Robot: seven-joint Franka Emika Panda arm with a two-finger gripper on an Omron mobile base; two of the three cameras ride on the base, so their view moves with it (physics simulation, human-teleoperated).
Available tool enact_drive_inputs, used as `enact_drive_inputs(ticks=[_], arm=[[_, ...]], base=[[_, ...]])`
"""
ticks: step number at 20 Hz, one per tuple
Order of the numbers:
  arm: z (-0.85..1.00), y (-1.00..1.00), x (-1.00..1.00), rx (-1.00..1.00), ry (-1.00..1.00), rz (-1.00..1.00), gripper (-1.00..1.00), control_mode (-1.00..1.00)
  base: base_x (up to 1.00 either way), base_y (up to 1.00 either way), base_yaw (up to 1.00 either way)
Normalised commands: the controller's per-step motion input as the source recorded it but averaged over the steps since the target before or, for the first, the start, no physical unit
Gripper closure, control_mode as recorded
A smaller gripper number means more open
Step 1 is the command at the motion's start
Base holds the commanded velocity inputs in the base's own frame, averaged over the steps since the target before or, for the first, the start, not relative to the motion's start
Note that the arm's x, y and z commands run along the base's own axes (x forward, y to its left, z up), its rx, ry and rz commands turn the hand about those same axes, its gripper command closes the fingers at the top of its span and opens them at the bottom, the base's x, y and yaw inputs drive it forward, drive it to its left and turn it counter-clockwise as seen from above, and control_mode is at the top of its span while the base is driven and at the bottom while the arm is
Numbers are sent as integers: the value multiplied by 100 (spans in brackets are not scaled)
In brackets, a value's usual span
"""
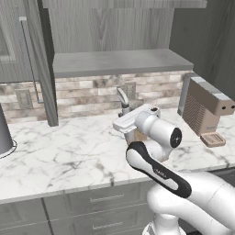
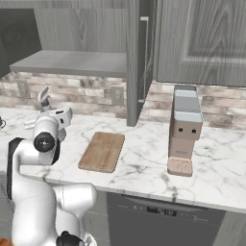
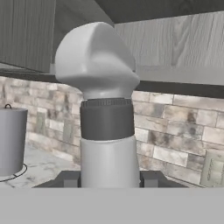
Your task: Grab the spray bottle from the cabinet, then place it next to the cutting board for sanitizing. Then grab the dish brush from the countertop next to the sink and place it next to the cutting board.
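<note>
The spray bottle (image 3: 107,109) stands upright between my fingertips (image 3: 66,179), its pale trigger head on top. My gripper (image 3: 109,179) is shut on its body. In the left base view the gripper (image 1: 126,116) holds the bottle (image 1: 122,98) over the countertop (image 1: 69,151), below the open cabinet's shelf (image 1: 119,62). In the right base view the bottle (image 2: 44,99) sticks up from the gripper (image 2: 47,112), left of the cutting board (image 2: 102,151), which lies flat on the marble. The cabinet door (image 2: 139,62) stands open. The dish brush and the sink are out of view.
A brown and grey coffee machine (image 2: 185,129) stands right of the board, seen also at the counter's right end (image 1: 206,108). A grey paper towel roll sits at the far left. The open cabinet door (image 1: 41,59) hangs above the counter. Brick backsplash behind.
</note>
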Motion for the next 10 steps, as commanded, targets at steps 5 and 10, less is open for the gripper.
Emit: enact_drive_inputs(ticks=[5,10], arm=[[-36,0,18,0,0,11,100,-100],[-27,0,16,1,0,11,100,-100]], base=[[0,0,0],[0,0,0]])
